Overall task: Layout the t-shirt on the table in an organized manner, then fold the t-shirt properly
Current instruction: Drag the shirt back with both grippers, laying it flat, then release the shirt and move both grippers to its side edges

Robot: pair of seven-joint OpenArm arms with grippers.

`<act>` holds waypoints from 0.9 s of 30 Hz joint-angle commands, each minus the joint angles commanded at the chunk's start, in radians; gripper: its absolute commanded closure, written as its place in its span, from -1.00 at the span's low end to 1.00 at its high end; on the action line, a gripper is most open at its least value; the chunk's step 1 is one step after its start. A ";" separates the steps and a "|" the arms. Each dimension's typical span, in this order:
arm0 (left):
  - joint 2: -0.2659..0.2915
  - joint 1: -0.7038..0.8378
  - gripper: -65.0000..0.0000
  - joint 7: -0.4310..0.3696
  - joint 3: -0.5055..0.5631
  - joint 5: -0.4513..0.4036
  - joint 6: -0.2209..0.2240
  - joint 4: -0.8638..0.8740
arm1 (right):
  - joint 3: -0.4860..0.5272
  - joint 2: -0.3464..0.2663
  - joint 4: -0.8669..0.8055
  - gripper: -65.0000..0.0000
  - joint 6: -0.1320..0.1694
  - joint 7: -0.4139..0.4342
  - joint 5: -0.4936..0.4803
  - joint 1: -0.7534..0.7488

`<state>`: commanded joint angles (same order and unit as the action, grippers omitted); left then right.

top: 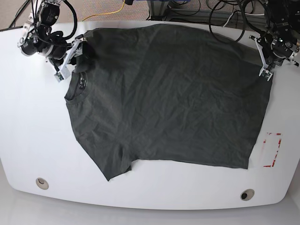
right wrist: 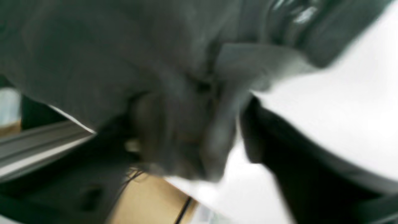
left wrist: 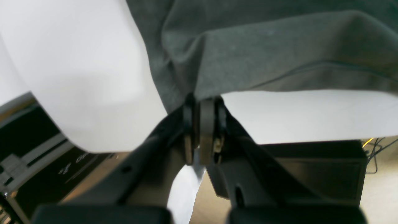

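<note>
we are working over the table (top: 28,136), a wide glossy white top, and most of it is being covered by the t-shirt (top: 173,93), which is lying spread nearly flat with its collar toward the base view's left and its hem toward the right, close to the red tape rectangle (top: 272,150). the biggest risk we are judging is at the far edge: the shirt's far side is running along the table's back rim, so any further pull outward could be dragging cloth over the edge and undoing the layout. a second risk is uneven tension, since we are holding the shirt at two far corners; if one arm is pulling harder, the body could be skewing and the wrinkles across the chest deepening. the near sleeve (top: 115,166) is lying crumpled and pointed toward the front, not yet squared.

the cloth is looking dark charcoal, soft, finely creased, with a small label inside the round neck (top: 80,84).

our left gripper (left wrist: 202,102) is pinching the hem corner, its pads pressed together on a fold of fabric. our right gripper (right wrist: 192,124) is buried in blurred cloth near the shoulder; we are judging it to be clamping the shirt, but we cannot tell for sure.
</note>
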<state>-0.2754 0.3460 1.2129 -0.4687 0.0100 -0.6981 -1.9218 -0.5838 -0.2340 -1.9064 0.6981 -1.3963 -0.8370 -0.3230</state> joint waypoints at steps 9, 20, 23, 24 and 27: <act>0.002 -0.017 -0.01 0.000 -0.052 0.000 0.000 -0.009 | -0.104 0.020 -0.040 -0.84 0.000 0.000 -0.003 -0.005; -0.002 -0.186 -0.02 0.006 -0.051 0.000 0.000 -0.055 | -0.157 -0.009 0.006 -0.86 0.000 0.030 0.061 0.203; -0.002 -0.247 -0.02 0.006 -0.051 0.000 0.000 -0.054 | -0.155 -0.014 0.078 -0.85 0.000 0.031 0.133 0.281; -0.002 -0.261 -0.02 0.006 -0.051 0.000 0.000 -0.052 | -0.155 -0.017 0.092 -0.85 0.000 0.031 0.146 0.296; 0.002 -0.344 -0.02 0.015 -0.049 0.000 0.000 -0.052 | -0.153 -0.031 0.199 -0.85 0.000 0.033 0.215 0.405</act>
<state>-0.2739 0.0023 1.2283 -0.5178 0.0100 -0.6981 -1.9739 -0.7373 -0.2647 -1.7070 0.6981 -1.3633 -0.6222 0.0821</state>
